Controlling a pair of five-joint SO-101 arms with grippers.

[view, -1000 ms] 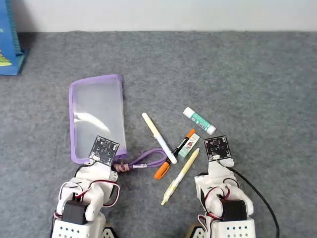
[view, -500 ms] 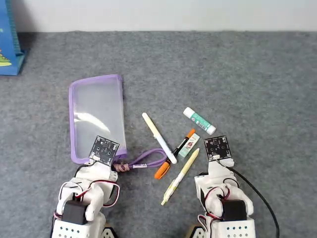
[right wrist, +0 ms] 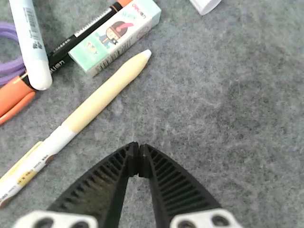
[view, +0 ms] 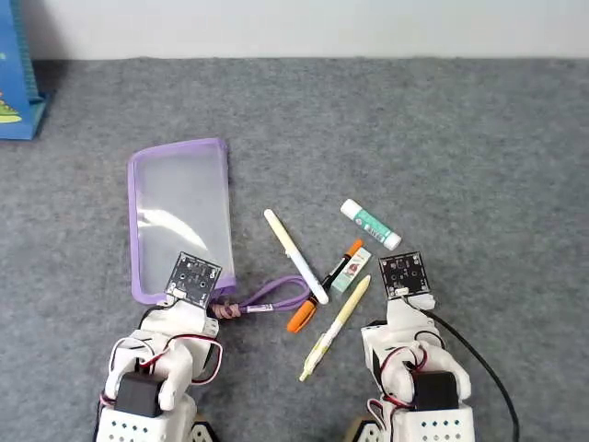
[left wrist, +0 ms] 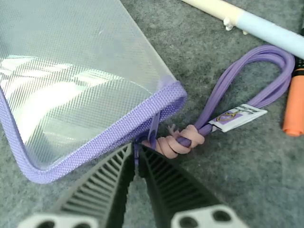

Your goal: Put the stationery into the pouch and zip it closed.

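Left hand (left wrist: 137, 156) closed, tips at pouch (left wrist: 71, 80) corner beside knotted strap (left wrist: 223, 92).

surface: grey felt mat (view: 442, 138) | far-left edge: blue box (view: 17, 83) | behind: white wall (view: 322, 28)

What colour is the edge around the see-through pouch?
Purple. The pouch edge shows best in the left wrist view.

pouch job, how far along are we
Nothing looks done yet: the pouch lies flat and looks empty. In hand: the left hand is shut, empty, by the zip tab at the pouch's corner. The right hand is shut over bare carpet, holding nothing. Left: the white pen, orange marker, eraser, yellow pen and glue stick all lie outside, then the zipping.
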